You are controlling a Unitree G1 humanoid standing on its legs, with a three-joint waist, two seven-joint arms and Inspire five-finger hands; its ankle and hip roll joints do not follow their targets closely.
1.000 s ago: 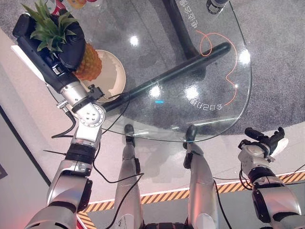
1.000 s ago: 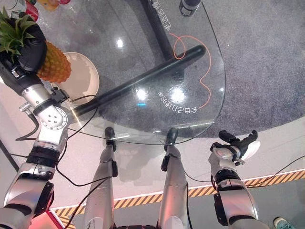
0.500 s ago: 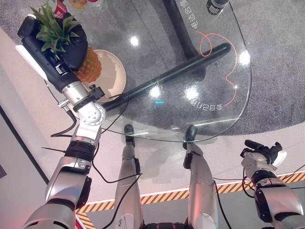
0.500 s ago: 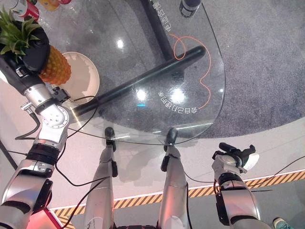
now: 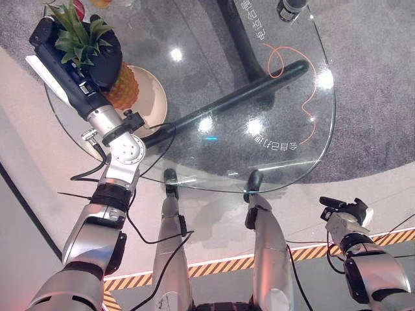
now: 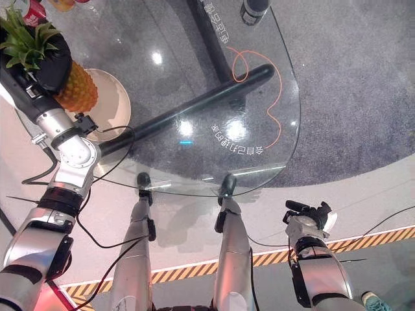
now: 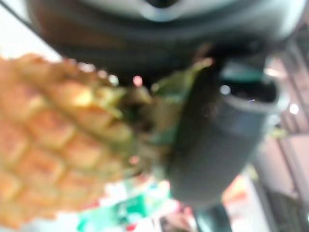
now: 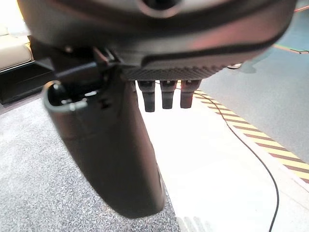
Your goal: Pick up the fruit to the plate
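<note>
A pineapple (image 5: 122,87) with a green crown hangs over the far-left part of a cream plate (image 5: 154,103) at the left rim of the glass table (image 5: 259,175). My left hand (image 5: 104,55) is shut round the fruit's top, just below the leaves. The left wrist view shows the pineapple's scaly skin (image 7: 48,145) beside the dark thumb (image 7: 217,135). Whether the fruit's base touches the plate is unclear. My right hand (image 5: 343,210) hangs low at the right, below the table's near edge, with relaxed fingers (image 8: 166,94) and nothing in it.
A black bar (image 5: 233,100) of the table's frame runs slantwise under the glass, with an orange cable (image 5: 311,97) beside it. A dark cylinder (image 5: 288,8) stands at the far edge. Cans (image 6: 35,10) stand beyond the plate. Striped tape (image 5: 214,265) marks the floor.
The camera has shifted slightly. My left hand has lowered the pineapple a bit. My right hand has sunk lower and drawn back toward me.
</note>
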